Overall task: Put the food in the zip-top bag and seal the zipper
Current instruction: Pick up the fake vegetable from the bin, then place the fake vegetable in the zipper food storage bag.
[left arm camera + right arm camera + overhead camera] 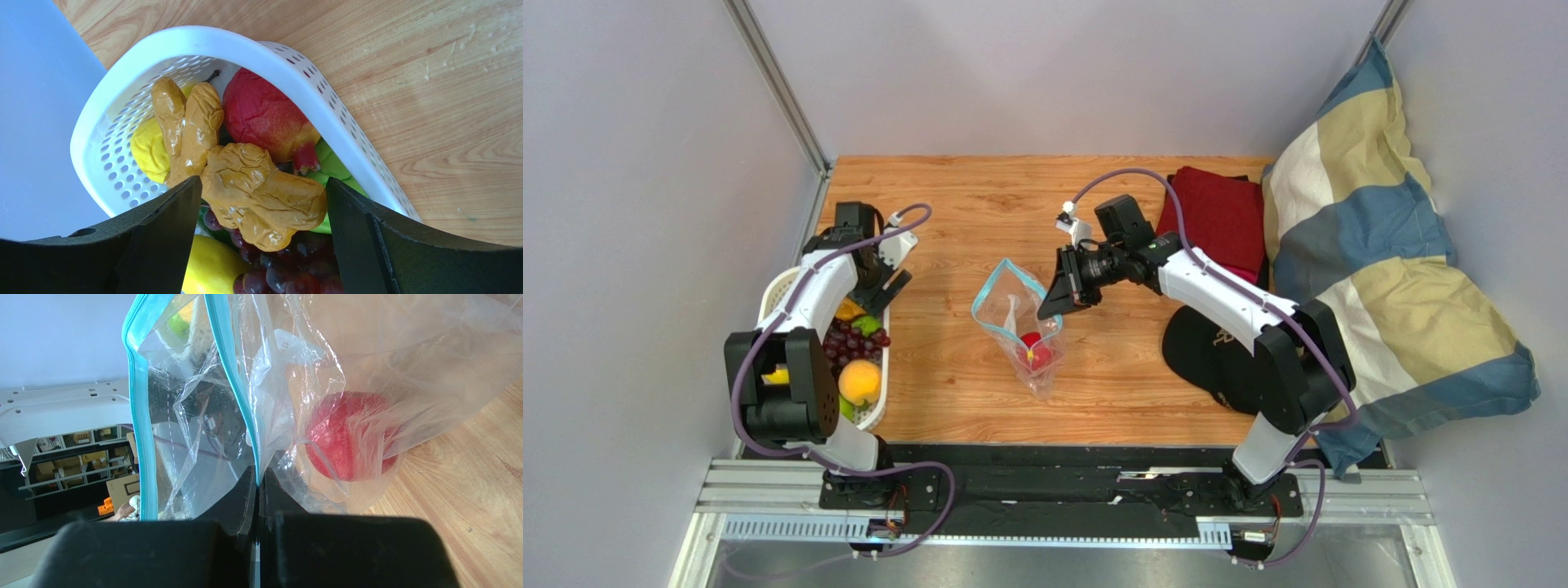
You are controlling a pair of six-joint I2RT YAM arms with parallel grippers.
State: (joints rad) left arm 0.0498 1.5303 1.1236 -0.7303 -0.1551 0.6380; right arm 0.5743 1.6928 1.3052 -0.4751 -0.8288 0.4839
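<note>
The clear zip-top bag [1024, 321] stands mid-table with its mouth held open and a red apple [1036, 354] inside. My right gripper [1059, 298] is shut on the light blue zipper strip [228, 373] at the bag's mouth; the apple [350, 441] shows through the plastic. My left gripper [886, 289] is open over the white basket [778, 294], its jaws on either side of the orange lumpy cluster [245, 184]. Under and around it lie dark purple grapes [288, 269], a red fruit [264, 116], yellow pieces [150, 150] and a green one [334, 168].
An orange peach [859, 381] and more fruit sit in the basket's near end. A black cap [1205, 349] lies right of the bag, a dark red cloth [1219, 214] behind it, and a striped pillow [1382, 257] at the far right.
</note>
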